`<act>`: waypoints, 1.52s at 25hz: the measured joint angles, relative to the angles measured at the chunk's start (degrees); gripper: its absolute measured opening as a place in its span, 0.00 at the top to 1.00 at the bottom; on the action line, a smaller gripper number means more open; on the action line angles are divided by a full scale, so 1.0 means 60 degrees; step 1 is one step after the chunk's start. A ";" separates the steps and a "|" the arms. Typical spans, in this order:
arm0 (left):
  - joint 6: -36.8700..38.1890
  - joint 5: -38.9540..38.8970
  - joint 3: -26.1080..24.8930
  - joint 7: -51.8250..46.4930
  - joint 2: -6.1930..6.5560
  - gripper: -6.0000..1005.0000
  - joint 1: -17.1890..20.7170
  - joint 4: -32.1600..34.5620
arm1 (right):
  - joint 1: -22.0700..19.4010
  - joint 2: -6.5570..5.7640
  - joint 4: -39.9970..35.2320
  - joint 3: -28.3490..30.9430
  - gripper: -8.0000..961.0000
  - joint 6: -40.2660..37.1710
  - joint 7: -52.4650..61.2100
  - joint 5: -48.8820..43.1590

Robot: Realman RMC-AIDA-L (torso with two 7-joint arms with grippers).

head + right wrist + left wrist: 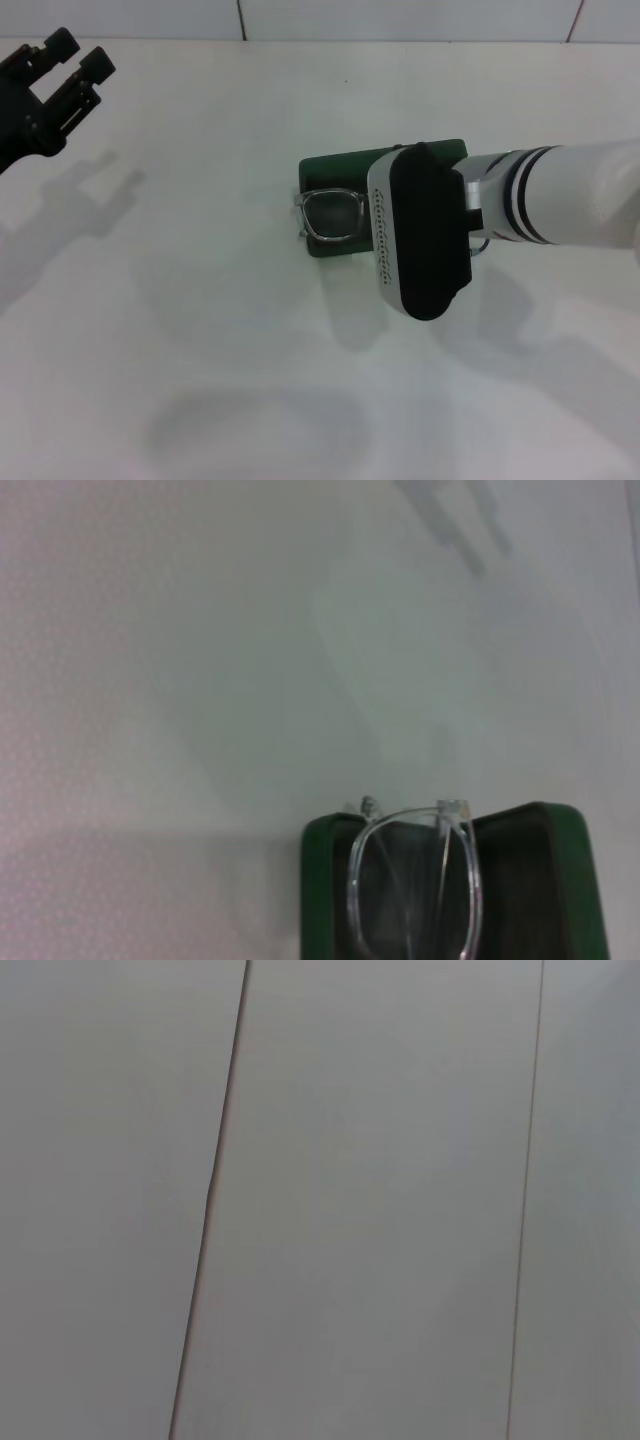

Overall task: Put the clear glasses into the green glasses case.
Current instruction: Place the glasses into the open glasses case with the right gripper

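Note:
The green glasses case (335, 165) lies open in the middle of the white table, and my right arm covers most of it. The clear glasses (333, 214) rest in its dark tray, one lens showing at the case's left end. In the right wrist view the clear glasses (415, 880) sit folded inside the green glasses case (325, 880), with none of that arm's fingers in the picture. My right wrist hangs directly over the case. My left gripper (70, 58) is raised at the far left, open and holding nothing.
The white table (200, 350) stretches bare around the case, with arm shadows on it. A tiled wall (400, 18) runs along the back. The left wrist view holds only pale panels (380, 1200) with seams.

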 joint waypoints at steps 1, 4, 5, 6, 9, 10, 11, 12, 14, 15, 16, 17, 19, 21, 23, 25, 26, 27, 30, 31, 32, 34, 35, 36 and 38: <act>0.0000 0.0000 0.0000 0.0000 -0.0001 0.49 -0.0002 0.0000 | -0.0001 0.0000 0.0008 -0.0007 0.64 0.0000 0.0001 -0.0001; 0.0000 0.0000 0.0000 0.0000 -0.0004 0.49 -0.0004 -0.0001 | -0.0020 0.0000 0.0018 -0.0018 0.63 0.0053 0.0003 0.0005; 0.0000 0.0000 0.0000 0.0000 -0.0005 0.49 -0.0006 -0.0001 | -0.0046 0.0000 0.0021 -0.0015 0.63 0.0121 0.0003 0.0053; -0.0003 0.0000 0.0000 0.0000 -0.0006 0.49 -0.0011 -0.0001 | -0.0074 0.0001 0.0026 -0.0014 0.63 0.0257 0.0003 0.0185; -0.0040 0.0000 0.0000 0.0000 -0.0013 0.49 -0.0019 -0.0001 | -0.0066 0.0000 0.0116 -0.0086 0.63 0.0609 -0.0033 0.0739; -0.0053 0.0000 0.0000 0.0000 -0.0016 0.49 -0.0019 -0.0001 | -0.0038 0.0001 0.0144 -0.0146 0.63 0.0679 -0.0047 0.0878; -0.0061 0.0000 0.0000 0.0000 -0.0019 0.49 -0.0019 -0.0001 | -0.0006 0.0003 0.0173 -0.0263 0.63 0.0819 -0.0057 0.1074; -0.0071 0.0000 0.0000 0.0000 -0.0022 0.49 -0.0019 -0.0001 | 0.0002 -0.0001 0.0192 -0.0333 0.63 0.0957 -0.0064 0.1217; -0.0089 0.0000 0.0000 0.0000 -0.0021 0.49 -0.0018 -0.0007 | 0.0037 0.0001 0.0304 -0.0516 0.63 0.1392 -0.0077 0.1666; -0.0097 0.0000 0.0000 0.0000 -0.0022 0.49 -0.0018 -0.0012 | 0.0074 0.0002 0.0401 -0.0595 0.63 0.1589 -0.0080 0.1865; -0.0100 0.0000 0.0000 0.0000 -0.0022 0.49 -0.0018 -0.0012 | 0.0157 0.0000 0.0553 -0.0673 0.63 0.1826 -0.0082 0.2115; -0.0102 0.0000 0.0001 -0.0001 -0.0022 0.49 -0.0021 -0.0014 | 0.0256 0.0000 0.0705 -0.0728 0.63 0.1993 -0.0082 0.2316; -0.0102 0.0000 0.0005 0.0000 -0.0024 0.49 -0.0034 -0.0015 | 0.0519 -0.0001 0.1058 -0.0814 0.63 0.2300 -0.0082 0.2802; -0.0102 -0.0001 0.0014 0.0000 -0.0029 0.49 -0.0049 -0.0016 | 0.0781 0.0000 0.1375 -0.0874 0.63 0.2422 -0.0084 0.3187; -0.0103 0.0000 0.0015 -0.0001 -0.0031 0.49 -0.0056 -0.0016 | 0.1187 0.0003 0.1809 -0.0935 0.63 0.2467 -0.0080 0.3628; -0.0102 0.0035 0.0015 0.0000 -0.0039 0.49 -0.0072 -0.0015 | 0.1504 0.0001 0.2188 -0.0944 0.63 0.2464 -0.0047 0.3937; -0.0102 0.0059 0.0015 0.0000 -0.0043 0.49 -0.0078 -0.0016 | 0.1695 0.0002 0.2406 -0.0946 0.63 0.2441 -0.0026 0.4142; -0.0102 0.0083 0.0015 0.0000 -0.0045 0.49 -0.0085 -0.0016 | 0.1841 0.0000 0.2564 -0.0946 0.63 0.2408 -0.0018 0.4285; -0.0102 0.0142 0.0015 0.0000 -0.0048 0.49 -0.0091 -0.0016 | 0.2167 0.0001 0.2981 -0.0924 0.63 0.2257 -0.0010 0.4628; -0.0102 0.0167 0.0014 -0.0001 -0.0049 0.49 -0.0091 -0.0015 | 0.2237 0.0001 0.3080 -0.0907 0.63 0.2211 -0.0010 0.4670; -0.0102 0.0184 0.0014 -0.0001 -0.0050 0.49 -0.0091 -0.0016 | 0.2276 0.0001 0.3147 -0.0895 0.63 0.2171 -0.0008 0.4690; -0.0101 0.0191 0.0014 0.0000 -0.0051 0.49 -0.0092 -0.0016 | 0.2299 0.0000 0.3177 -0.0871 0.63 0.2098 -0.0007 0.4693; -0.0101 0.0191 0.0014 0.0000 -0.0051 0.49 -0.0092 -0.0016 | 0.2299 0.0000 0.3179 -0.0868 0.63 0.2050 -0.0006 0.4693; -0.0101 0.0192 0.0014 0.0000 -0.0051 0.49 -0.0096 -0.0016 | 0.2299 0.0001 0.3180 -0.0858 0.63 0.1993 -0.0006 0.4683; -0.0101 0.0192 0.0014 -0.0001 -0.0051 0.49 -0.0123 -0.0016 | 0.2271 0.0000 0.3178 -0.0806 0.63 0.1826 -0.0004 0.4640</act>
